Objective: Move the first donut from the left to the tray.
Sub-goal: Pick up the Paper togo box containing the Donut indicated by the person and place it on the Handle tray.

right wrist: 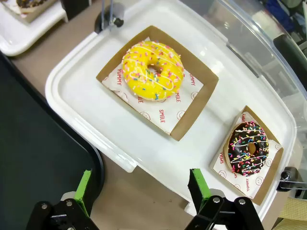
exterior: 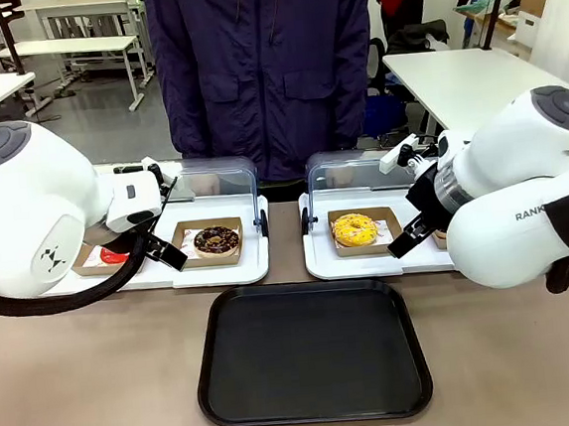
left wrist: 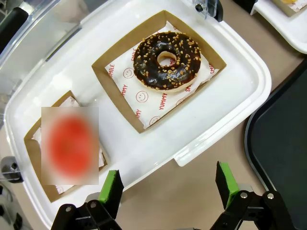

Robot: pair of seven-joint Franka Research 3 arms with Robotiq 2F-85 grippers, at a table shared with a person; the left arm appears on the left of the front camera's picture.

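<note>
Left pincer [left wrist: 169,186] hangs wide open, nothing in it, near the red donut [left wrist: 69,143], which sits in its brown box [left wrist: 30,146] on the white display tray [left wrist: 230,96]. Reach step, I think: next it must go over the donut, drop & pinch, then carry it to the black tray [exterior: 312,355].

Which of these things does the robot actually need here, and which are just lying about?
Needed: glossy red-glazed ring donut; large flat black plastic tray; left end effector.
Lying about: chocolate nut-topped ring donut; yellow sprinkled ring donut; white plastic display trays.
</note>
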